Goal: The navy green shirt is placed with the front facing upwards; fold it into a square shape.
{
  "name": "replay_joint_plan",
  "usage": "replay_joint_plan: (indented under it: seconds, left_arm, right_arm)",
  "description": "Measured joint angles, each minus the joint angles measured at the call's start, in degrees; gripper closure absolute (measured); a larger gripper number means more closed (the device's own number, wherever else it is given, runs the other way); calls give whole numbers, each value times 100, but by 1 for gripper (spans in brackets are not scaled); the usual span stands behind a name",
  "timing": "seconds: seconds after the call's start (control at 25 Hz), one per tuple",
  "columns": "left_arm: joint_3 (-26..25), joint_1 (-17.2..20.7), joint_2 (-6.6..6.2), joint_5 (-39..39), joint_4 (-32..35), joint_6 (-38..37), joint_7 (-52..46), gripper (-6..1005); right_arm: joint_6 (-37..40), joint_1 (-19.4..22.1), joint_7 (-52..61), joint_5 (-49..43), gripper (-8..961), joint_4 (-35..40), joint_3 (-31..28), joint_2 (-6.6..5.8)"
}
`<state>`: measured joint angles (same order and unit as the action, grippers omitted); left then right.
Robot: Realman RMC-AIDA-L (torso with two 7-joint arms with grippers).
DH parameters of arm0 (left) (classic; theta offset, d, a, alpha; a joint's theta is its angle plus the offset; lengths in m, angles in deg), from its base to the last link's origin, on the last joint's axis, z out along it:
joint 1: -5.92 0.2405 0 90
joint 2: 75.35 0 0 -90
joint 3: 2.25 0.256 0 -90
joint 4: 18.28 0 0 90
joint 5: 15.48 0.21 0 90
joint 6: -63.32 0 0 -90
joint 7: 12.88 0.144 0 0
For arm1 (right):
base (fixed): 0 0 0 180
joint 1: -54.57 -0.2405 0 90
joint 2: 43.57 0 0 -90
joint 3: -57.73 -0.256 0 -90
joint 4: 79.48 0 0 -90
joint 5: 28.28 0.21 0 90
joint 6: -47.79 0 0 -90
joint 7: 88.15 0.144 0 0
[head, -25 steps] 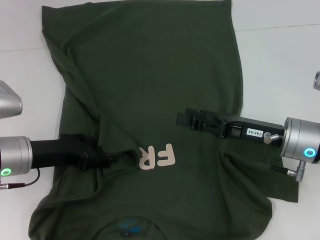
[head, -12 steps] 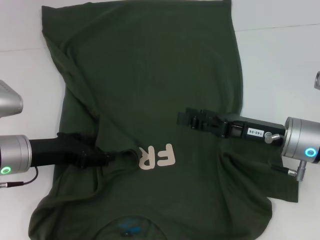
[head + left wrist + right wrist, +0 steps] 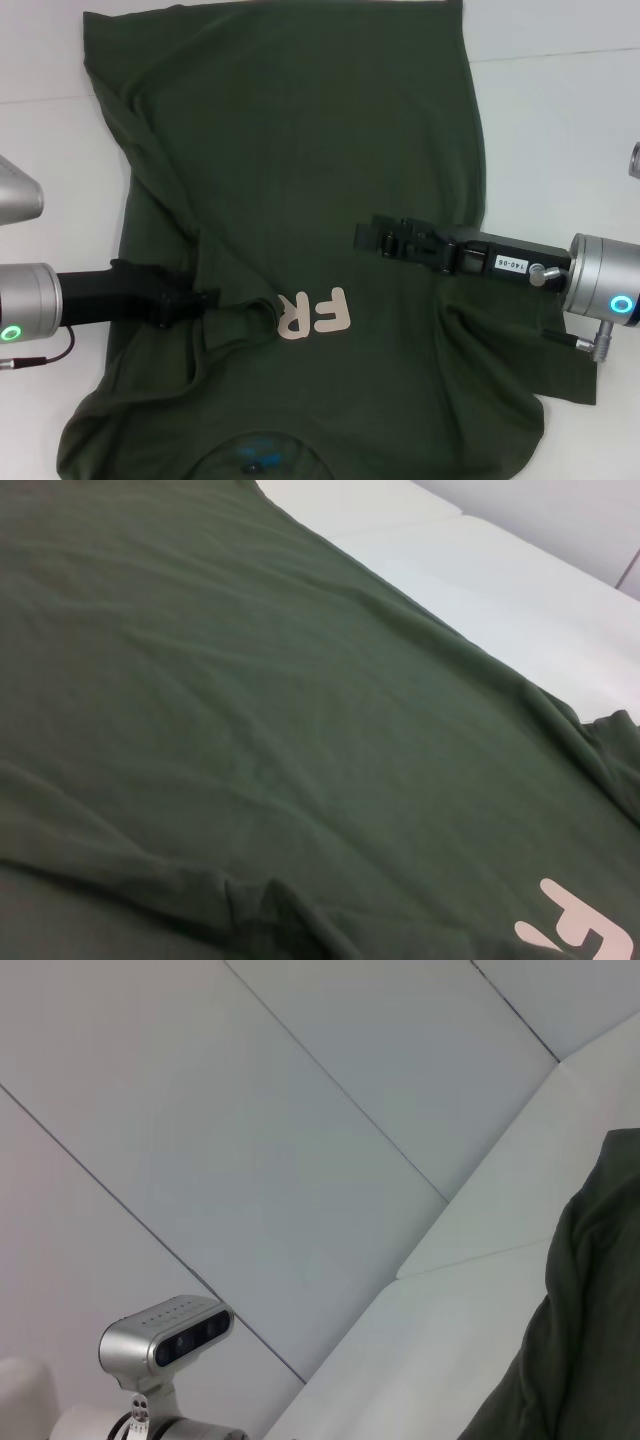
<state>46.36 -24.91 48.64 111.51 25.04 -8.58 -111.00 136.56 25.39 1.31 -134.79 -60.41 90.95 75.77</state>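
The navy green shirt lies spread on the white table, collar end towards me. Its left side is folded inward, so only the pale "FR" letters show beside the fold. A small blue neck label shows at the near edge. My left gripper sits low over the shirt's left part, just left of the fold's edge. My right gripper hovers above the shirt's right half. The left wrist view shows the shirt close up with a bit of lettering. A corner of the shirt shows in the right wrist view.
The right sleeve lies bunched under my right arm. White table surface runs beyond the shirt's far and side edges. In the right wrist view, a silver camera unit stands against a white panelled wall.
My left gripper has drawn back to the left, away from the fold's edge by the letters; the fold stays where it was. The right arm has not moved.
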Motion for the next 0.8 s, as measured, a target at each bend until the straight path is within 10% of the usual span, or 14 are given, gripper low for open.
replay_joint_plan:
  seconds: [0.8]
  left_arm:
    - [97, -54, 4, -52, 2, -41, -125, 890]
  right_arm:
    - [9, -8, -17, 0, 205, 0, -27, -9]
